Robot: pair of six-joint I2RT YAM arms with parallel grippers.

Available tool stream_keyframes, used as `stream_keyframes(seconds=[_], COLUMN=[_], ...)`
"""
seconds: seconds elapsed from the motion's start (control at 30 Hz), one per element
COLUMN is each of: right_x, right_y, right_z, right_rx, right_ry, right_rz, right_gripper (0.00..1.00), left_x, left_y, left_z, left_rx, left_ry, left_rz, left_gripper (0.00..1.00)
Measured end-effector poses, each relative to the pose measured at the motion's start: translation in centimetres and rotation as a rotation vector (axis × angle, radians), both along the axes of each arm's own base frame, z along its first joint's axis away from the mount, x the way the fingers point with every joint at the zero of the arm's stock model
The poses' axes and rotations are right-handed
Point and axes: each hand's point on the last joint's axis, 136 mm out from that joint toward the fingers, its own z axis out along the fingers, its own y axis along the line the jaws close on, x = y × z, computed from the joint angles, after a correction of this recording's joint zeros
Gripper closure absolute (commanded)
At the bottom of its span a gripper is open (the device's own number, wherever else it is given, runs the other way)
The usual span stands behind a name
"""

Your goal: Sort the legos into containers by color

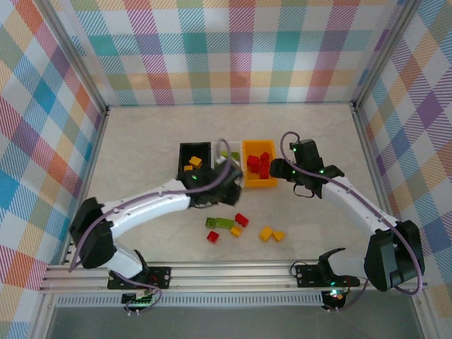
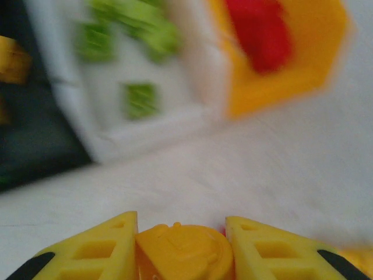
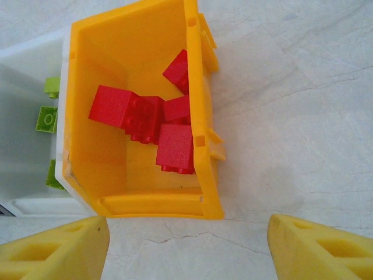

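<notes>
**On the bench: three bins and part-sorted legos**

Around the work area, walls (image 1: 233, 49) papered in pastel plaid enclose a pale, stone-veined bench (image 1: 141, 141). An aluminium rail (image 1: 233, 277) runs along its near edge. The left arm (image 1: 141, 212) reaches to mid-bench, and the right arm (image 1: 353, 205) bends toward the bins.

The containers are three open-top rectangular bins of equal size, standing side by side at mid-bench:
- The black bin (image 1: 201, 150) is at left and holds yellow-orange bricks (image 1: 192, 164).
- The white translucent bin (image 3: 26, 134) is in the middle and holds lime green bricks (image 3: 48, 119).
- The orange bin (image 3: 134, 58) is at right, its side against the white one, and holds several red bricks (image 3: 134, 114) piled together.

Loose legos lie scattered on the bench between the bins and the rail: a small square lime green brick (image 1: 221, 223) and a long one beside it, two red ones (image 1: 241, 219) and three yellow-orange ones (image 1: 266, 233).

The left jaws are pinching a yellow-orange brick (image 2: 180, 251), whose round stud shows between the yellow fingers (image 2: 93, 251). The right jaws are spread wide with nothing between the fingers (image 3: 52, 251). They hang over the bare bench just short of the orange bin's end wall.
</notes>
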Motion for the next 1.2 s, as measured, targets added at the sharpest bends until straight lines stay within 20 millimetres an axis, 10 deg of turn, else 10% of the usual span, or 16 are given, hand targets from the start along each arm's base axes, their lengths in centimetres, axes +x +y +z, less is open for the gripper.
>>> stream_keyframes(seconds=[0.23, 0.4, 0.53, 0.7, 0.93, 1.07, 1.2], right_x=[-0.2, -0.3, -0.4, -0.4, -0.4, -0.4, -0.5], right_y=[0.1, 0.1, 0.1, 0.0, 0.0, -0.2, -0.6], right_z=[-0.5, -0.7, -0.4, 0.0, 0.1, -0.1, -0.6], right_rx=[0.004, 0.006, 0.009, 0.015, 0.017, 0.016, 0.012], right_ry=[0.007, 0.008, 0.0, -0.012, -0.016, -0.013, -0.002], right_rz=[0.004, 0.006, 0.007, 0.006, 0.004, -0.002, -0.012], right_gripper=[0.27, 0.27, 0.26, 0.23, 0.23, 0.23, 0.23], left_x=[7.9, 11.1, 11.5, 12.1, 9.8, 4.3, -2.9], left_y=[8.2, 8.4, 8.0, 7.8, 4.2, -2.6, -9.3], left_z=[-0.5, -4.4, -7.3, -6.4, -0.2, 3.1, 0.8], left_rx=[0.002, 0.042, 0.078, 0.062, -0.04, -0.101, -0.069], left_ry=[-0.026, 0.044, 0.1, 0.082, -0.021, -0.067, 0.005], left_rz=[0.296, 0.333, 0.329, 0.33, 0.218, -0.007, -0.26], left_gripper=[0.61, 0.58, 0.37, 0.24, 0.13, 0.11, 0.11])
